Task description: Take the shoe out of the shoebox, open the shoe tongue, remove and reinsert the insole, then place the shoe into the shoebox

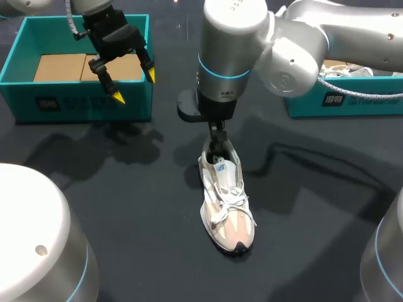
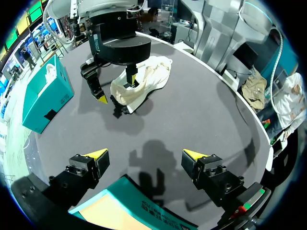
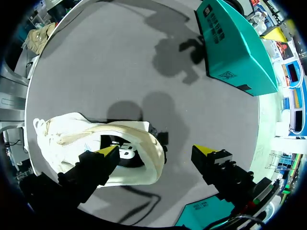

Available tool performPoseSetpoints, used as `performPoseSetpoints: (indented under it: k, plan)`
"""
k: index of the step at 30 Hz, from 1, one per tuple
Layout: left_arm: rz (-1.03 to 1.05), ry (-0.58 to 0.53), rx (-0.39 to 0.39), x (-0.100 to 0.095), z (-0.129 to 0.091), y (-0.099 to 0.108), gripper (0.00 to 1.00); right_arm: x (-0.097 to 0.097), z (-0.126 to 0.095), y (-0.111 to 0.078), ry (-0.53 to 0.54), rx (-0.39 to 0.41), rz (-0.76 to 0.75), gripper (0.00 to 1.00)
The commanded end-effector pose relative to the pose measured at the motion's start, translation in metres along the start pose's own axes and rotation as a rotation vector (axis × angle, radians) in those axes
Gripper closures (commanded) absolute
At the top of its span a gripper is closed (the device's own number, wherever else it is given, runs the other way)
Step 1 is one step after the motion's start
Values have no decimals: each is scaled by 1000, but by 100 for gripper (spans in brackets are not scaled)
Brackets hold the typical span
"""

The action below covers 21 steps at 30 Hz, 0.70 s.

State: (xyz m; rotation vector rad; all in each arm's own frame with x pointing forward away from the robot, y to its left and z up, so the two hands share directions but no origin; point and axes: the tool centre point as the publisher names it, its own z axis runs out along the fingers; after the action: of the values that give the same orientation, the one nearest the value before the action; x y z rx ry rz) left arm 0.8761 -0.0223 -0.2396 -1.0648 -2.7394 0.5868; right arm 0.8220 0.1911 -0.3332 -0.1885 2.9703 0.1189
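One shoe (image 1: 227,207) lies on its sole in the middle of the dark table (image 1: 94,189) in the head view, toe toward the camera. The right gripper (image 1: 218,137) hangs over its heel with a finger down in the opening (the tips are hidden here). The left gripper (image 1: 134,87) hovers with fingers spread over the teal shoebox (image 1: 82,104), which holds a brown cardboard liner (image 1: 60,66). A second teal box (image 1: 340,104) behind the right arm holds something white. In the left wrist view, the left gripper (image 2: 145,154) is wide apart and holds nothing above the shoebox (image 2: 129,206). The shoe (image 2: 148,76) lies well ahead, under the right gripper (image 2: 116,90). In the right wrist view, the right gripper (image 3: 156,151) stands spread, one finger inside the shoe (image 3: 67,129), the other outside the heel, unclamped. The shoebox (image 3: 235,48) sits well apart.
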Motion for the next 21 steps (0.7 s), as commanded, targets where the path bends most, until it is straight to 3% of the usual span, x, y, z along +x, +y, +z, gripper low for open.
performPoseSetpoints:
  k: [1, 11, 17, 20, 21]
  plan:
    - [1, 0, -3, 1, 0, 0, 0, -4, 18, 1, 16, 0, -2, 0]
    - [1, 0, -3, 1, 0, 0, 0, -2, 39, -6, 51, 14, 7, 0]
    - [1, 0, -3, 1, 0, 0, 0, -2, 47, -10, 66, 17, 8, 18]
    - [1, 0, -3, 1, 0, 0, 0, -2, 49, -11, 70, 16, 10, 50]
    - [1, 0, -3, 1, 0, 0, 0, -1, 50, -12, 73, 17, 11, 57]
